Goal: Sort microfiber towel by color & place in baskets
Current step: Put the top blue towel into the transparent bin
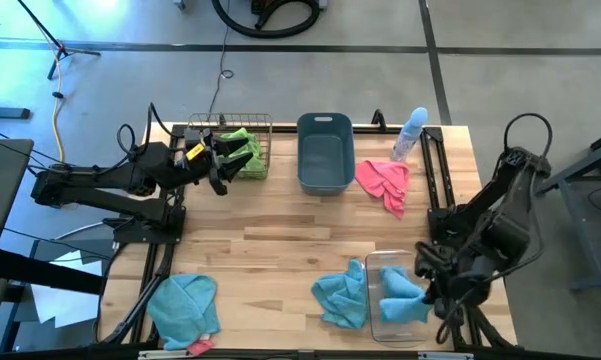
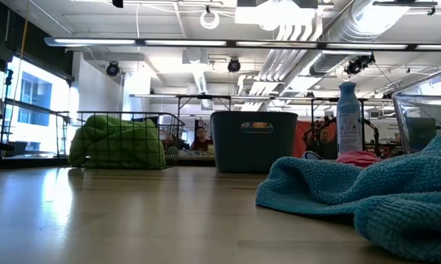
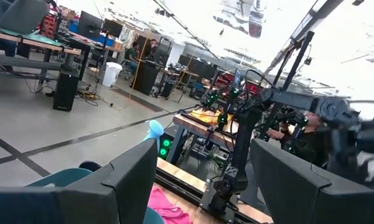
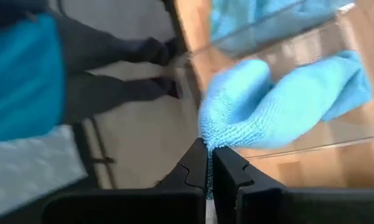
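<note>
1. My right end effector hangs over the clear plastic bin at the near right corner of the wooden worktop. Its fingers are pinched together on the edge of a light blue fuzzy microfiber towel, which hangs into that bin.
2. My left end effector is at the far left, beside the copper wire mesh basket. Its two dark fingers stand apart with nothing between them.
3. A lime green fuzzy towel lies bunched inside the copper wire mesh basket.
4. The grey-blue plastic tub stands at the far middle of the worktop, between the wire basket and a pink fuzzy towel that lies on the bare wood just beside the tub.
5. A pale blue spray bottle stands behind the pink towel, near the far right edge.
6. A second light blue towel lies crumpled on the worktop, touching the clear bin's left wall.
7. A third light blue towel sits at the near left corner, with a bit of pink cloth showing at its near edge.
</note>
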`<act>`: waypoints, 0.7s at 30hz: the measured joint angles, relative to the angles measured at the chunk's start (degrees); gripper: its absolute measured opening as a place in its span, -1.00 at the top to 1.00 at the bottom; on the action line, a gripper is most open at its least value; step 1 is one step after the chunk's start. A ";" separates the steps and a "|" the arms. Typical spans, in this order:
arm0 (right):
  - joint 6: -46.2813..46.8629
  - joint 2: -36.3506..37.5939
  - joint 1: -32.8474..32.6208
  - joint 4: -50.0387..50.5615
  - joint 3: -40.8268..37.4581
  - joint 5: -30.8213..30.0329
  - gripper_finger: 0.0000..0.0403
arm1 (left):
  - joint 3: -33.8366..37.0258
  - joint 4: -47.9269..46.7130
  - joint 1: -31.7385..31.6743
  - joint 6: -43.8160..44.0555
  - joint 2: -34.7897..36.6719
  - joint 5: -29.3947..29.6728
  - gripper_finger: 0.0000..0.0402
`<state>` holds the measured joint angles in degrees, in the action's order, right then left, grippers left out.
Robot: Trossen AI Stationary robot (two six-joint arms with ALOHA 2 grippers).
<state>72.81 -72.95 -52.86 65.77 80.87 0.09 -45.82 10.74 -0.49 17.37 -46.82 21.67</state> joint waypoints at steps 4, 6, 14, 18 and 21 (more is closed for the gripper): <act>-4.87 -0.02 0.16 -1.22 -5.49 -0.01 1.00 | 0.00 0.00 0.00 0.00 0.02 0.00 -0.22; -7.36 -0.02 0.61 -2.45 -8.17 0.00 1.00 | 0.00 -0.02 0.00 0.08 0.01 0.00 -0.22; -18.85 -0.02 3.39 -12.16 -16.34 -0.03 1.00 | 0.00 -0.08 0.00 1.51 0.00 0.00 -0.22; -23.16 -0.24 4.71 -14.24 -19.15 -0.03 1.00 | 0.00 -0.09 0.00 1.53 0.02 0.00 -0.22; -24.77 -0.86 5.39 -14.39 -21.12 0.18 1.00 | 0.00 -0.11 0.00 1.53 0.00 0.00 -0.22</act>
<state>48.04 -73.80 -47.47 51.39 59.75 0.27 -45.82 10.63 -0.49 18.90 -46.82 21.67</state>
